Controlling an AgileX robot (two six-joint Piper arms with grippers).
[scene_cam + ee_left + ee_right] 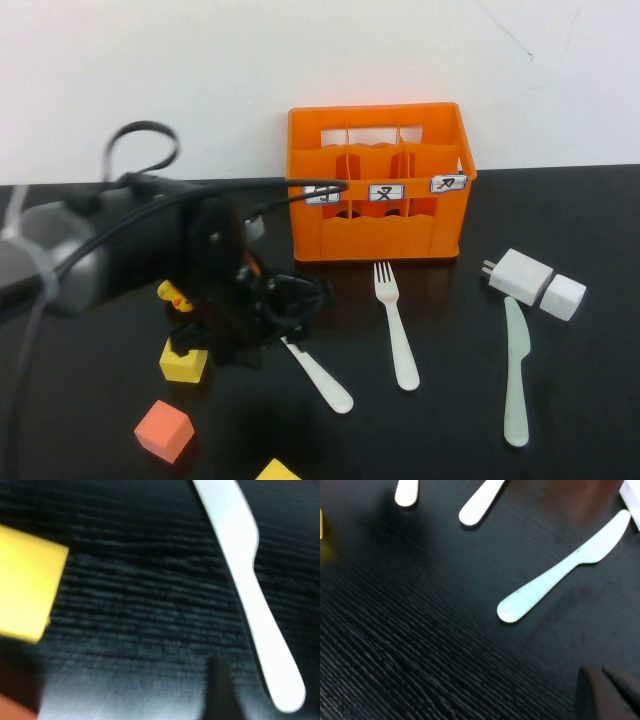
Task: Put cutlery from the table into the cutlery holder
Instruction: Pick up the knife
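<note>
The orange cutlery holder (378, 185) stands at the back of the black table (440, 420); its slots look empty. A white fork (397, 325) lies in front of it. A white knife (322, 378) lies to the fork's left, its far end under my left gripper (268, 322), which hangs low and open. In the left wrist view one dark finger (220, 690) is beside the knife's handle (270, 645), not touching it. A pale greenish knife (516, 375) lies at the right and also shows in the right wrist view (560, 575). My right gripper (607, 695) is shut and empty above the table.
Two white charger blocks (535, 282) lie right of the holder, near the greenish knife's tip. A yellow cube (184, 362), an orange cube (163, 430), another yellow block (278, 470) and a small yellow toy (177, 297) sit around the left arm.
</note>
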